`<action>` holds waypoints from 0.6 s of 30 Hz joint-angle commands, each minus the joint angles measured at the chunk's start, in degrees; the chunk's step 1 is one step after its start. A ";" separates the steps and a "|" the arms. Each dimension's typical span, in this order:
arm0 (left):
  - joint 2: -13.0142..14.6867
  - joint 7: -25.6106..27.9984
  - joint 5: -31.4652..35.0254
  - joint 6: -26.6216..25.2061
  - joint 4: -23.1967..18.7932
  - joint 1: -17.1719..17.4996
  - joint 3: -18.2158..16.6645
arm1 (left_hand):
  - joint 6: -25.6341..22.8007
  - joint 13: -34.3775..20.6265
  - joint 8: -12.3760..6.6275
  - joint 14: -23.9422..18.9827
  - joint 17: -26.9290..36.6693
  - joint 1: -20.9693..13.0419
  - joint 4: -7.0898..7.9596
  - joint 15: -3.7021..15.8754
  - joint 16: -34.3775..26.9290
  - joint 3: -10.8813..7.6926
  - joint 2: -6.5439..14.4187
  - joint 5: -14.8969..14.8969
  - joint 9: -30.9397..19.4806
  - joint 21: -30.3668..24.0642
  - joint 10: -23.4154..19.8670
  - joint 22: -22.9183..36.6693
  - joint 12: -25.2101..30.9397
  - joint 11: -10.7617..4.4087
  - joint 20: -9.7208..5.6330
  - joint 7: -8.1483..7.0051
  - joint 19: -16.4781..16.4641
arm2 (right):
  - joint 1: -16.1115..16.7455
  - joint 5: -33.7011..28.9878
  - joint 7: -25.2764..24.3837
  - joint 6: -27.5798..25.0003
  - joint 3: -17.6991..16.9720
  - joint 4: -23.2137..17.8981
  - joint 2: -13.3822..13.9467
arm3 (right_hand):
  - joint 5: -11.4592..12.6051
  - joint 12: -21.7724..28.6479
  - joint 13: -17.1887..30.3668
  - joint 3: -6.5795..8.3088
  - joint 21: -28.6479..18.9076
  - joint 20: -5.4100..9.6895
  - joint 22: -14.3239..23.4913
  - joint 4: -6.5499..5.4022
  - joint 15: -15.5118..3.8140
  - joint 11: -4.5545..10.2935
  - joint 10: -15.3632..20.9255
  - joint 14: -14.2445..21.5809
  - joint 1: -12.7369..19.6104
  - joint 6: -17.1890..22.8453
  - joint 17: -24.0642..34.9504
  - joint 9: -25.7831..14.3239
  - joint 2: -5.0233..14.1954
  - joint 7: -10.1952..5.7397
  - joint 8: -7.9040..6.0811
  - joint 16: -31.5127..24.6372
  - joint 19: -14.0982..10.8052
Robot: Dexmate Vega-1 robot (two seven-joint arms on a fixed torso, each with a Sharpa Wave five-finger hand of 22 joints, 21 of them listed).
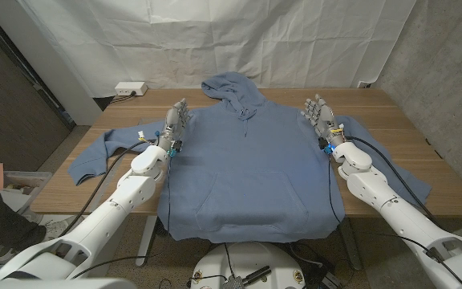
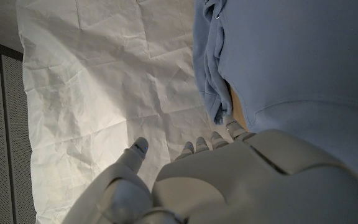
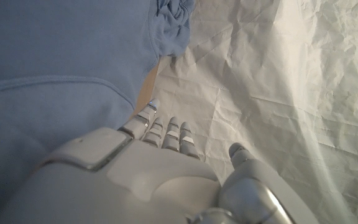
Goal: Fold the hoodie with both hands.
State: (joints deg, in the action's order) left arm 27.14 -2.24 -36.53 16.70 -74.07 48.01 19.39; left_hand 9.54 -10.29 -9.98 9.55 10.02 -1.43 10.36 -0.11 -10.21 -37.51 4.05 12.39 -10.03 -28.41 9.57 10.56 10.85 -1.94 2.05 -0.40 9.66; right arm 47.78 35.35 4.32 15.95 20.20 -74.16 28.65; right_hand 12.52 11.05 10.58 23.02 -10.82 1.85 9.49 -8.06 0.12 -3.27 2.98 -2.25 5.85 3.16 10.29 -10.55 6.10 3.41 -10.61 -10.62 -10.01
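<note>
hoodie [image 1: 247, 172] flat face-up mid-table, left hand [image 1: 175, 122] and right hand [image 1: 321, 116] empty with fingers apart at the shoulders, looks like pre-grasp: next each should pinch a shoulder edge to fold

Matt cloth hoodie [image 1: 247, 172]; wooden table [image 1: 391, 120].

Wooden table [image 1: 387, 120]: carries a blue hoodie [image 1: 247, 172] laid flat, front up, hood toward the far edge, hem over the near edge. Both sleeves lie spread sideways on the tabletop. White power strip [image 1: 131, 88] at far left corner.
</note>
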 commanded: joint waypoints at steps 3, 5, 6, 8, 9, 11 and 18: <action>-3.53 -1.43 9.92 -4.04 -1.82 1.02 -4.50 | 3.31 -0.27 -0.70 2.67 0.18 0.06 -0.01 -0.15 -0.54 -0.48 6.18 0.16 -0.20 -0.41 3.73 0.14 0.63 -0.01 0.06 -0.28 0.64 | -0.23 -6.59 4.42 -2.97 -8.72 2.07 -6.61 | 0.34 0.38 0.26 0.47 -0.19 -0.05 0.16 0.17 0.29 -0.42 -0.04 -0.44 0.43 -0.02 0.26 -0.15 1.94 0.55 -0.36 -0.34 -0.26; -3.83 -2.86 10.50 -4.08 -1.33 0.83 -5.01 | 1.57 -0.24 -1.26 1.51 0.13 -0.01 -0.13 -0.52 -0.88 -0.50 5.99 0.12 -0.20 -0.43 2.53 0.13 1.05 -0.02 0.52 -0.56 0.23 | 0.37 -8.52 3.56 -4.29 -9.03 0.76 -6.48 | 0.30 0.27 0.25 0.61 -0.16 -0.52 0.14 1.07 0.71 -0.97 -0.23 -0.52 1.17 -0.03 0.08 -0.10 1.45 0.95 -0.34 -0.19 -0.29; -3.93 -2.87 11.25 -4.16 -1.31 0.84 -5.18 | 0.90 -0.24 -1.39 0.90 0.11 -0.05 -0.21 -0.83 -1.00 -0.50 5.87 0.08 -0.20 -0.50 1.57 0.13 1.35 -0.05 1.21 -0.60 -0.18 | 0.57 -9.14 3.36 -3.83 -9.31 0.84 -6.90 | 0.28 0.25 0.24 0.66 -0.13 -0.71 0.13 1.35 0.78 -1.11 -0.27 -0.52 1.41 -0.11 0.04 -0.09 1.32 1.03 -0.30 -0.16 -0.25; -4.20 -3.07 12.42 -4.09 -1.20 0.90 -5.58 | -0.66 -0.23 -1.75 -0.04 0.07 -0.15 -0.36 -1.21 -1.15 -0.52 5.66 0.03 -0.20 -0.54 0.04 0.12 1.81 0.07 1.33 -0.80 -0.67 | 1.07 -9.94 3.20 -4.45 -9.82 0.21 -7.13 | 0.23 0.21 0.23 0.78 -0.09 -0.89 0.11 1.89 1.01 -1.25 -0.36 -0.57 1.89 -0.33 -0.03 -0.06 1.11 1.21 -0.21 -0.10 -0.24; -4.29 -2.97 12.99 -4.26 -1.38 1.03 -5.78 | -1.13 -0.23 -1.84 -0.50 0.05 -0.19 -0.43 -1.10 -1.24 -0.52 5.58 0.02 -0.21 -0.56 -0.53 0.12 1.97 0.09 1.35 -0.78 -0.85 | 1.22 -10.44 2.93 -4.52 -10.05 0.01 -7.30 | 0.20 0.21 0.22 0.83 -0.06 -1.02 0.11 2.14 1.02 -1.29 -0.37 -0.54 2.10 -0.37 -0.06 -0.05 0.99 1.27 -0.20 -0.09 -0.19; -4.18 -3.02 14.17 -4.78 -1.91 1.27 -6.06 | -1.75 -0.23 -1.92 -0.96 0.01 -0.29 -0.56 -1.00 -1.26 -0.57 5.50 0.00 -0.20 -0.62 -1.26 0.12 2.15 0.12 1.39 -0.92 -1.20 | 1.83 -11.22 2.63 -5.29 -10.49 -1.01 -7.18 | 0.13 0.20 0.21 0.92 -0.04 -1.29 0.09 2.74 1.21 -1.41 -0.38 -0.49 2.63 -0.44 -0.11 -0.03 0.69 1.45 -0.17 -0.08 -0.20; -2.92 -2.40 19.20 -6.63 -4.54 2.16 -6.41 | -3.74 -0.25 -2.15 -1.88 -0.07 -0.56 -0.83 -1.33 -1.16 -0.71 5.34 -0.05 -0.17 -0.55 -3.80 0.11 2.77 0.22 1.44 -0.51 -1.67 | 3.58 -15.35 -0.86 -6.64 -11.10 -4.18 -6.87 | -0.05 0.28 0.20 1.02 -0.08 -1.79 0.08 3.94 1.61 -1.95 -0.16 -0.29 3.60 -0.36 -0.18 0.01 0.00 1.89 -0.22 -0.10 -0.46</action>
State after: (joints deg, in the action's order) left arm 23.79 -4.59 -24.23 12.43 -76.18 49.20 14.32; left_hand 6.34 -10.28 -11.73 8.26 9.85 -1.68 9.96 -1.36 -11.09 -38.05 4.72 12.39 -10.02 -28.61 6.41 10.56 13.03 -1.56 3.49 -0.96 8.39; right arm 49.00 25.74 6.67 11.84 11.12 -74.34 22.18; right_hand 12.51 11.05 10.58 23.93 -10.81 0.58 9.49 -4.70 1.23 -4.72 2.74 -2.35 8.73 2.87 10.13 -10.39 6.22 4.74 -10.61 -10.62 -10.42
